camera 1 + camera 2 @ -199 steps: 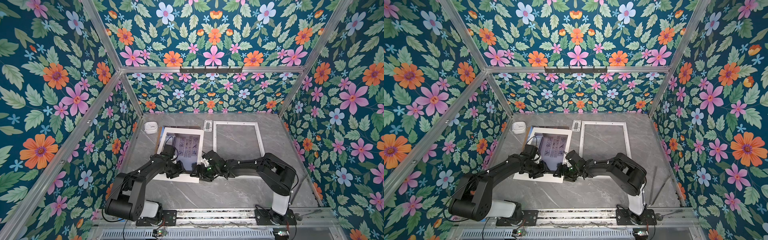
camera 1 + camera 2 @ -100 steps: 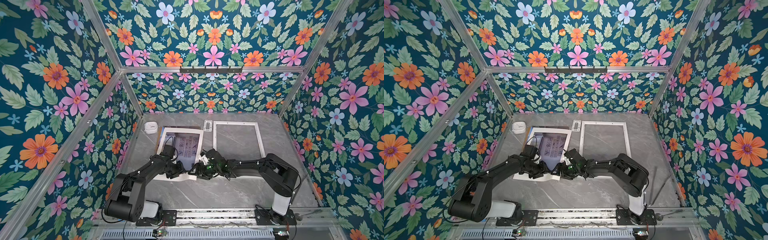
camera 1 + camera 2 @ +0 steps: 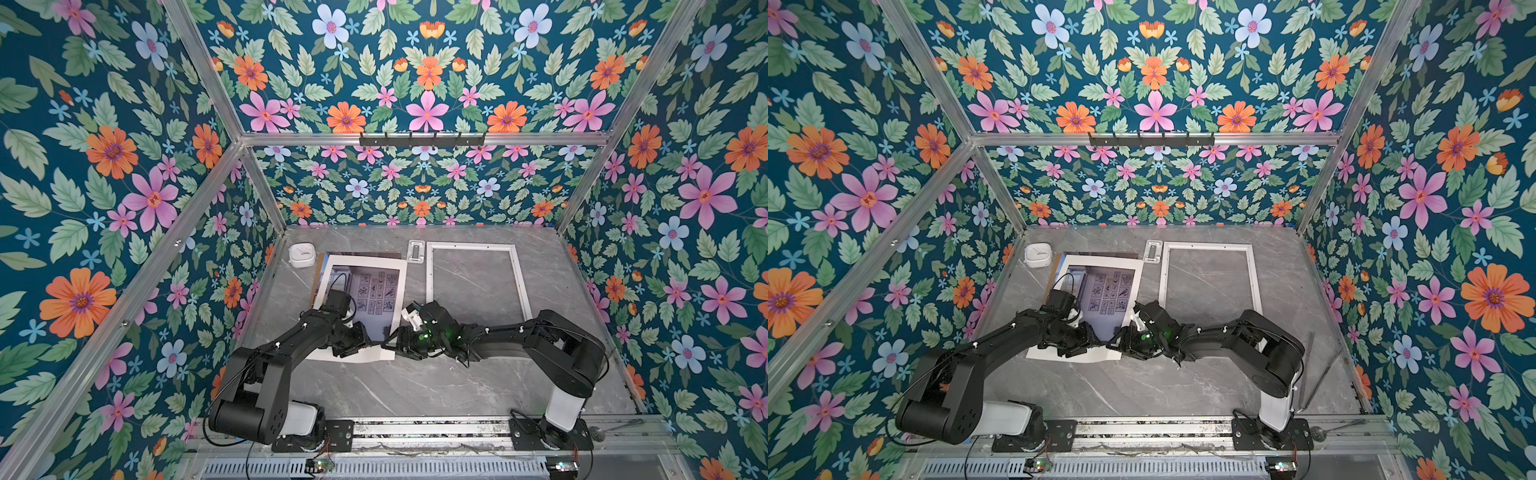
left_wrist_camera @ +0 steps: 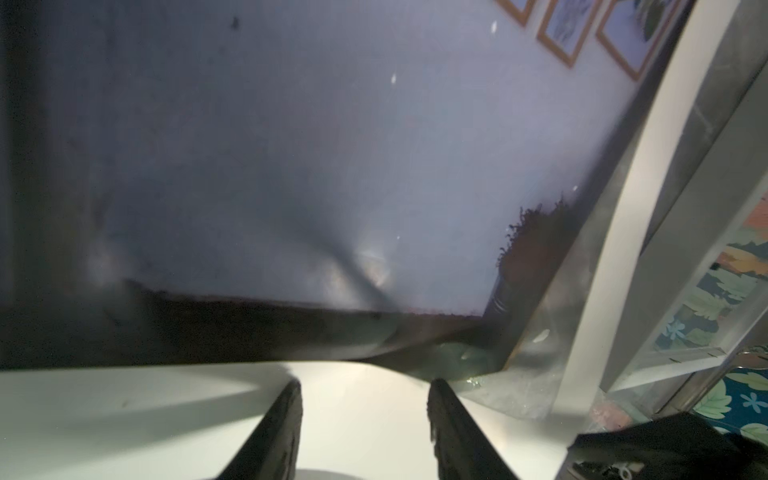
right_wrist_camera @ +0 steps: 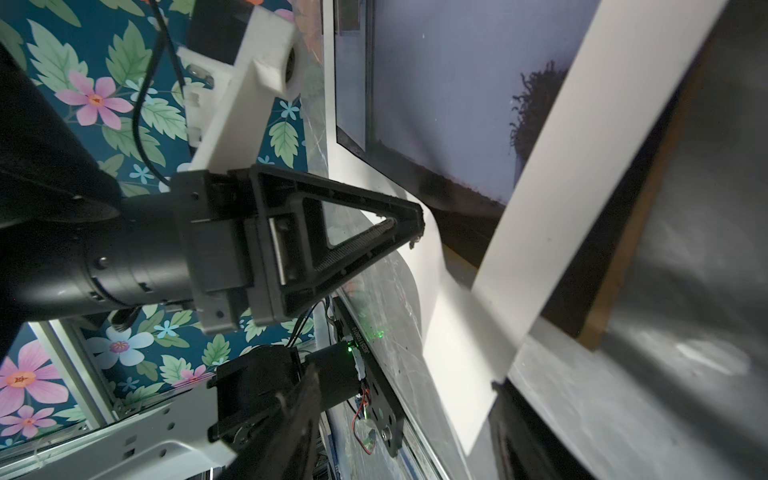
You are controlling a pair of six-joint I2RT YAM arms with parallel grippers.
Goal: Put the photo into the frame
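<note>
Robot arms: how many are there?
2. The left arm reaches from the near left onto the white mat; the right arm reaches from the near right to that mat's near corner. None appears hidden.

**Robot body, two units**
- Left arm (image 3: pixel 286 343) and right arm (image 3: pixel 507 343): matt black, with rounded cylindrical joint housings and small pale fasteners along the links.
- White base column (image 3: pixel 562 409) on a black bolted mounting plate (image 3: pixel 525 432).
- White plastic wrist-camera bracket (image 5: pixel 245 95), with a thin black cable (image 5: pixel 143 95).
- Left gripper (image 5: pixel 415 226): black triangular cut-out fingers with ribbed inner faces.
- Green indicator lights (image 3: pixel 424 336) at the right wrist.
</note>
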